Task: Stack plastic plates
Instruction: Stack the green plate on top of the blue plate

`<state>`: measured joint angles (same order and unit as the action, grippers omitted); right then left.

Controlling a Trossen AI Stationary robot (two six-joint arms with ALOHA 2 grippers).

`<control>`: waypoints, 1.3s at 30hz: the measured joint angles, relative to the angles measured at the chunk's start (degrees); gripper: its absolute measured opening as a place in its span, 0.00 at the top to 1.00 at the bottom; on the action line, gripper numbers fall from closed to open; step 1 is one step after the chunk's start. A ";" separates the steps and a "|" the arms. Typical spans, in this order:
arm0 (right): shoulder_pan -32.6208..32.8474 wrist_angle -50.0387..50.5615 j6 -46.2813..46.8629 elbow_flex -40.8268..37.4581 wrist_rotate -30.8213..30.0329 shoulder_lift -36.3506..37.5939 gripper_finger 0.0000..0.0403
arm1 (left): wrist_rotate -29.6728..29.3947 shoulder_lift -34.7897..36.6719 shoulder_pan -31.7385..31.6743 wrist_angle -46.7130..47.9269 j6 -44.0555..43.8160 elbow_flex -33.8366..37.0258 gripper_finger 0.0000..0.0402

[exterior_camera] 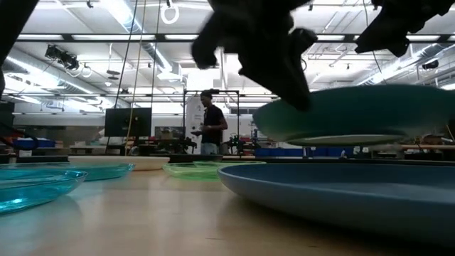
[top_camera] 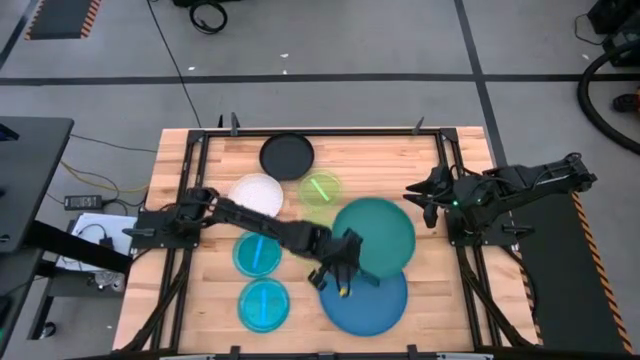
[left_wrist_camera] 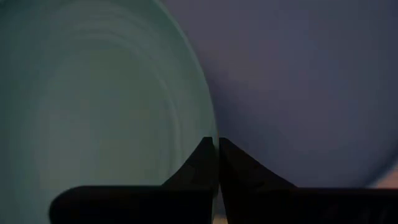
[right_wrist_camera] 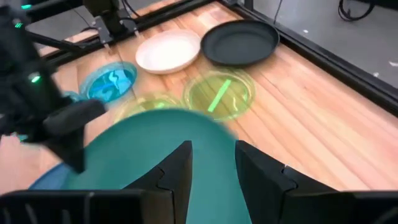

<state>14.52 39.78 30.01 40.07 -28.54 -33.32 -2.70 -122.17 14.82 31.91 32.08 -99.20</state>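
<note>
While clamped in the left claw [top_camera: 340, 272], teal plate [top_camera: 375, 236] above blue plate [top_camera: 365, 300]; right claw [top_camera: 425, 200] parted, aside.

Bright overhead strip lighting; dim, blurry wrist close-up.

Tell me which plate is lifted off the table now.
The large teal plate: the left gripper holds its edge above the blue plate; all others lie flat.
</note>
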 joint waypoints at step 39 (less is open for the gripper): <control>-0.07 -18.14 -12.03 0.00 1.60 -2.04 0.67 | 3.11 -4.70 11.81 -1.58 -5.99 0.63 0.71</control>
<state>14.46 21.64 17.98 40.07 -26.94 -35.36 0.40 -126.87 26.63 30.32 26.09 -98.56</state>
